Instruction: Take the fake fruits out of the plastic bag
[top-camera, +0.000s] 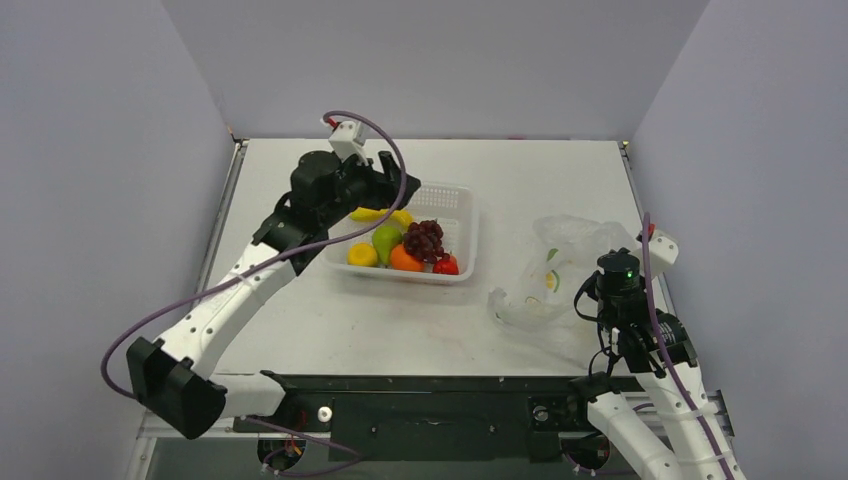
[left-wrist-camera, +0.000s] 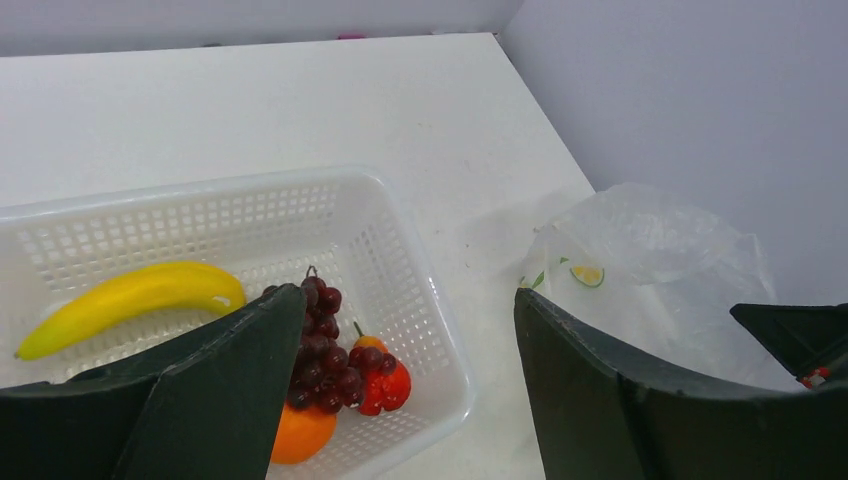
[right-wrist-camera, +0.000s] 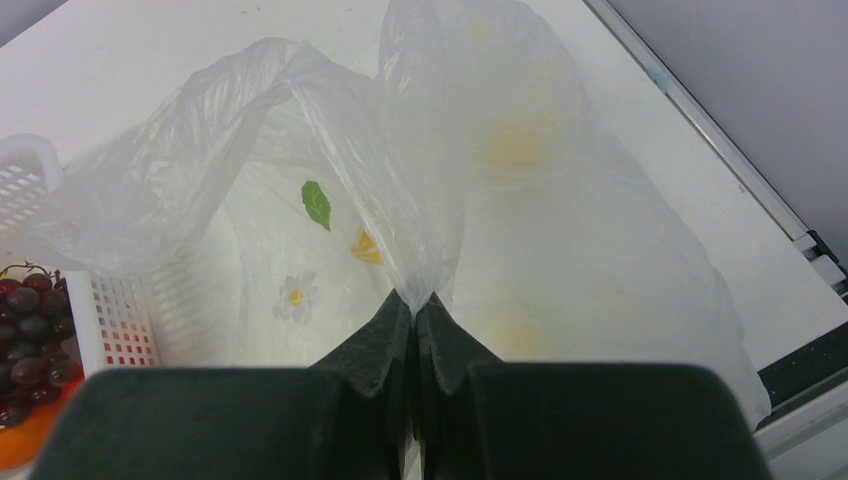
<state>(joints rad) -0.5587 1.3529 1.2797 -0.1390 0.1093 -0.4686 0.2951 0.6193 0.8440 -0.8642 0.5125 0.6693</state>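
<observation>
— Where do our grippers stand?

— Our left gripper (left-wrist-camera: 405, 300) hangs with its jaws spread wide and nothing between them. Our right gripper (right-wrist-camera: 415, 305) has its jaws closed tight on a raised fold of the clear, crinkly thin plastic bag (right-wrist-camera: 560, 230).

— What lies under the left one?

— The white perforated plastic basket (left-wrist-camera: 300, 180) on the white table (top-camera: 400, 330). In it we see the yellow plastic banana (left-wrist-camera: 130, 300), the dark purple grape bunch (left-wrist-camera: 325, 345), the orange (left-wrist-camera: 300, 435) and the small red fruit (left-wrist-camera: 385, 385) touching the grapes. The green pear (top-camera: 386, 240) and small yellow fruit (top-camera: 361, 254) lie there too.

— And the bag?

— It lies on the table to the right of the basket, apart from it. Pale yellow patches show through the film, and we cannot tell what they are.
</observation>
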